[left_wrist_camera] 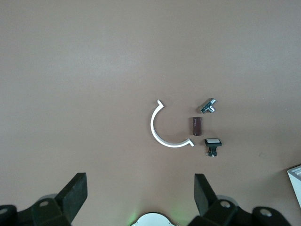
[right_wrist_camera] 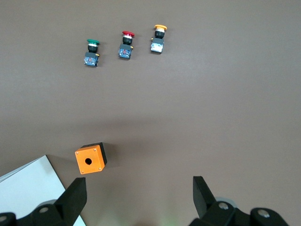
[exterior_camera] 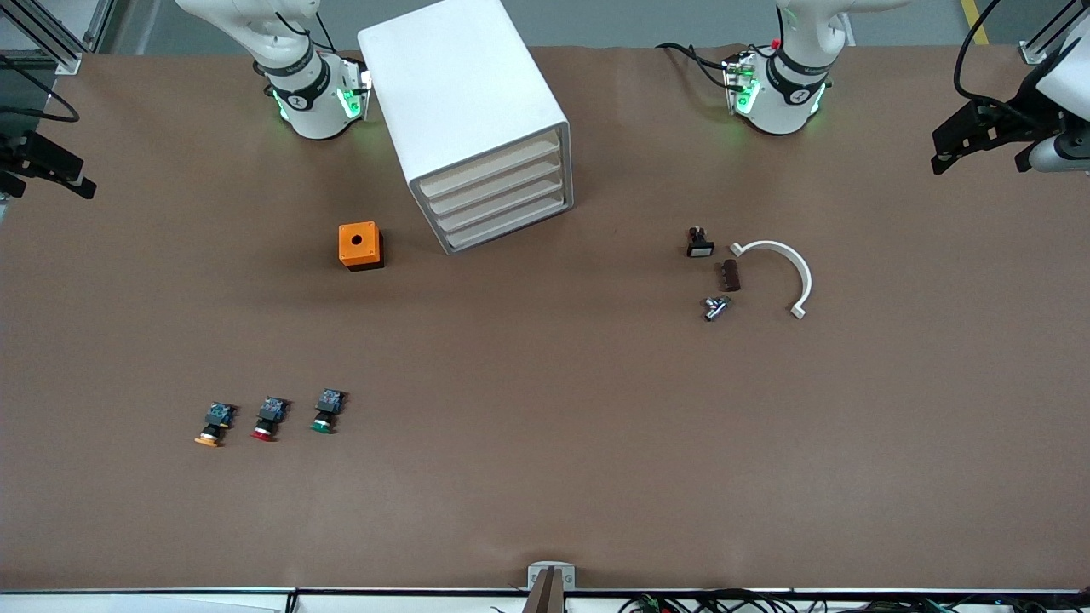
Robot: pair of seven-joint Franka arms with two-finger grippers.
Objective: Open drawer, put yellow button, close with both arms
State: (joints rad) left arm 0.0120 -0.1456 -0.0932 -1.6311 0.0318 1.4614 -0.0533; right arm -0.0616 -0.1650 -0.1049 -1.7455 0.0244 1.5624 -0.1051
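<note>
Nothing is begun. The right gripper (right_wrist_camera: pixel 138 200) is held released, high at its table end, the yellow button (right_wrist_camera: pixel 158 39) seen well below it. The drawer (exterior_camera: pixel 490 168) is shut; its front must be reached next. The left gripper (left_wrist_camera: pixel 141 197) waits, released.

The drawer (exterior_camera: pixel 492 163) is the uppermost of four shallow off-white fronts in a white box-shaped cabinet (exterior_camera: pixel 460 85); it sits shut, flush with the three below; the yellow button (exterior_camera: pixel 212 425), a tiny switch with a round yellow-orange cap, black body and bluish block, lies on its side on the brown table (exterior_camera: pixel 545 477), nearer the front camera than the cabinet, toward the right arm's end, just beside a red-capped switch (exterior_camera: pixel 268 419).
</note>
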